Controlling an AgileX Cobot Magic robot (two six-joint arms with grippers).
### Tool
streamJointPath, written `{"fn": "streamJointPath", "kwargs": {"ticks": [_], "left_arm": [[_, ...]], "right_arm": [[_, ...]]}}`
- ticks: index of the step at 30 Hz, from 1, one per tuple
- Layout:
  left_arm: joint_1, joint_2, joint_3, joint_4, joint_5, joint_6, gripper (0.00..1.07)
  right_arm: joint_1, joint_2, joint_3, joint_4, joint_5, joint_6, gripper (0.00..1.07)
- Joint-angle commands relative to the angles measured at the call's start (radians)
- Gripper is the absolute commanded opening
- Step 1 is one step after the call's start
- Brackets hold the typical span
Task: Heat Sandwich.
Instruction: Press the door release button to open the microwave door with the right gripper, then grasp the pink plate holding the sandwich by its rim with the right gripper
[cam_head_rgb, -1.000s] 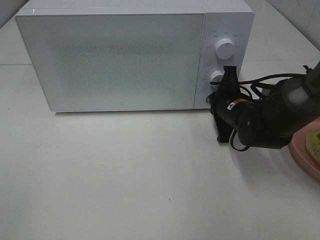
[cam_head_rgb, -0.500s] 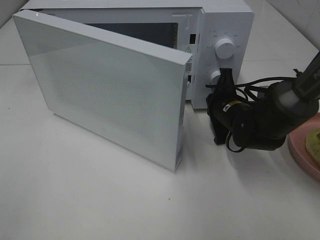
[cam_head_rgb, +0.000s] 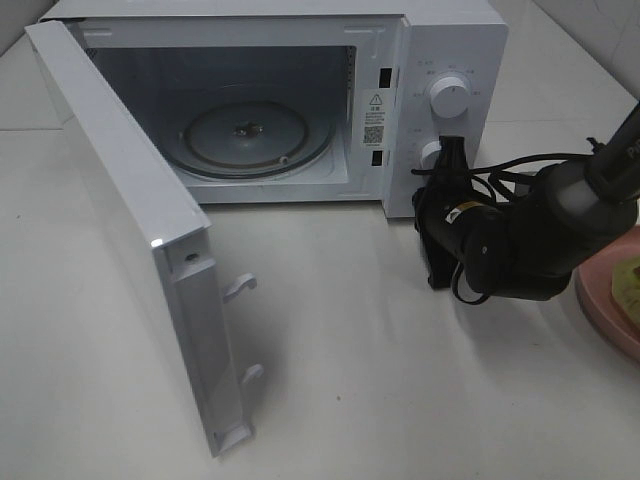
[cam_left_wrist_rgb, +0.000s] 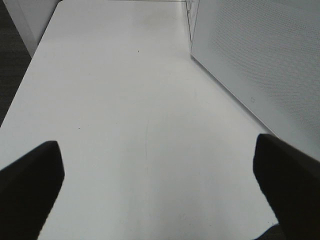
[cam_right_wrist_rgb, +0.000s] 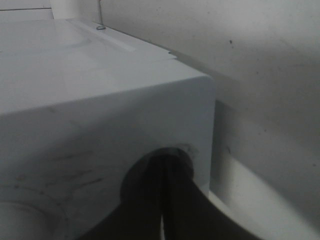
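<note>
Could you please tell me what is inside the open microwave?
Inside the microwave only the round glass turntable shows, with nothing on it. The open door hides the cavity's left edge, so that strip cannot be checked.

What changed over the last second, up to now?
The microwave door swung from shut to wide open, toward the left of the high view, exposing the glass turntable. Nothing was grasped or released. The right gripper stayed shut at the lower knob; pink plate and sandwich did not move.
</note>
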Motion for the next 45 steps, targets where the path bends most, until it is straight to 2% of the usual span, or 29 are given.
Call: {"fn": "streamJointPath", "kwargs": {"ticks": [1, 12, 21, 27, 31, 33, 35, 39, 45], "left_arm": [[-0.001, -0.017, 0.000, -0.001, -0.012, 0.000, 0.98], [-0.001, -0.017, 0.000, -0.001, -0.012, 0.000, 0.98], [-0.001, -0.017, 0.000, -0.001, -0.012, 0.000, 0.98], [-0.001, -0.017, 0.000, -0.001, -0.012, 0.000, 0.98], [-0.001, -0.017, 0.000, -0.001, -0.012, 0.000, 0.98], [-0.001, -0.017, 0.000, -0.001, -0.012, 0.000, 0.98], [-0.001, -0.017, 0.000, -0.001, -0.012, 0.000, 0.98], [-0.001, -0.017, 0.000, -0.001, -0.012, 0.000, 0.98], [-0.001, -0.017, 0.000, -0.001, -0.012, 0.000, 0.98]], "right_arm": [[-0.025, -0.012, -0.080, -0.034, -0.162, -0.023, 0.00], [-0.025, -0.072, 0.008, -0.060, -0.056, -0.023, 0.00], [-0.025, -0.166, 0.125, -0.153, 0.099, -0.028, 0.00], [-0.025, -0.216, 0.192, -0.156, 0.145, -0.063, 0.00], [-0.025, -0.268, 0.228, -0.169, 0.211, -0.157, 0.00], [-0.025, -0.318, 0.236, -0.175, 0.345, -0.256, 0.01], [-0.025, -0.332, 0.236, -0.175, 0.389, -0.288, 0.01], [-0.025, -0.420, 0.236, -0.175, 0.650, -0.502, 0.02], [-0.025, -0.503, 0.236, -0.175, 0.834, -0.741, 0.04]]}}
